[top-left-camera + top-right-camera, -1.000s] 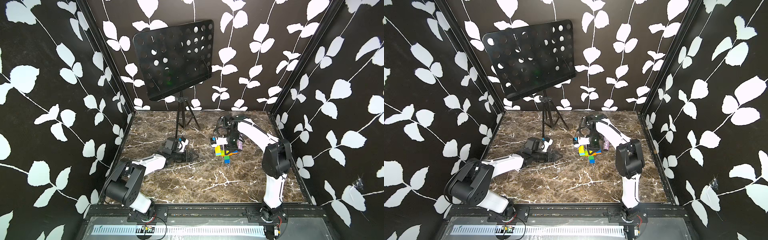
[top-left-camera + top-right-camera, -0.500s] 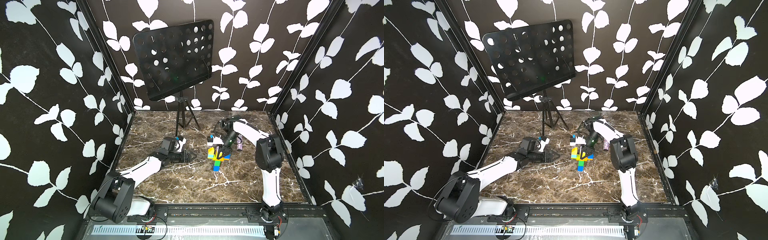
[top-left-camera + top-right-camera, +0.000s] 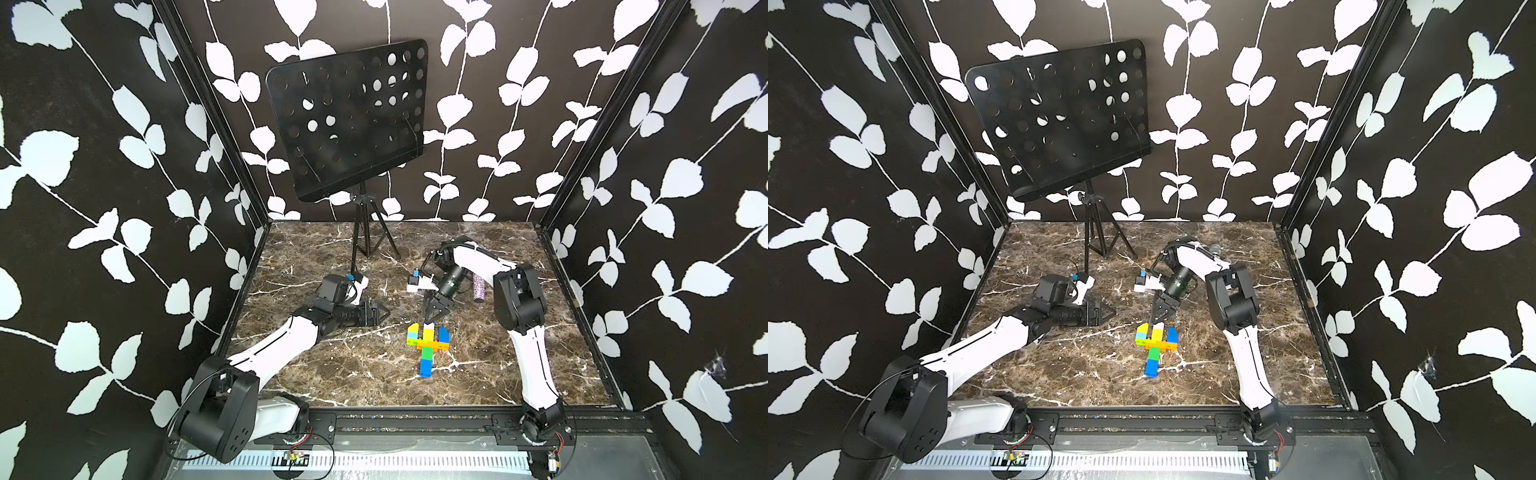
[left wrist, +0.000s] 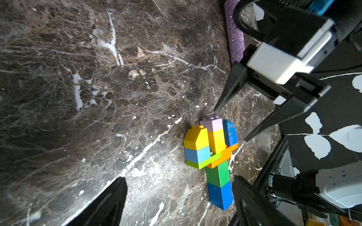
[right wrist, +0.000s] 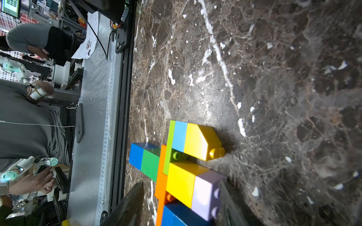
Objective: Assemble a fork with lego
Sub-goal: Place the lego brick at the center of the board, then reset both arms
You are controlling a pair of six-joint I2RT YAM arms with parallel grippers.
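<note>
The fork [image 3: 428, 345] [image 3: 1156, 345] lies flat on the marble table near its middle: blue-and-green stem toward the front, orange crossbar, prongs toward the back. My right gripper [image 3: 430, 321] [image 3: 1159, 318] hangs just behind the prong end, pointing down, open. In the right wrist view its fingers [image 5: 135, 197] stand either side of the fork [image 5: 182, 166], around the lilac-tipped prong. My left gripper [image 3: 384, 312] [image 4: 179, 179] hovers above the table to the fork's left, open and empty. In the left wrist view the fork [image 4: 213, 154] shows under the right gripper [image 4: 230, 125].
A black music stand [image 3: 353, 124] on a tripod [image 3: 368, 245] fills the back left of the table. A glittery purple microphone [image 3: 478, 291] [image 4: 235, 33] lies behind the right arm. Black frame rails edge the table front [image 3: 415, 419].
The right gripper carried the fork forward and toward the middle, set it on the table and opened. The left gripper rose a little and edged slightly to the left.
</note>
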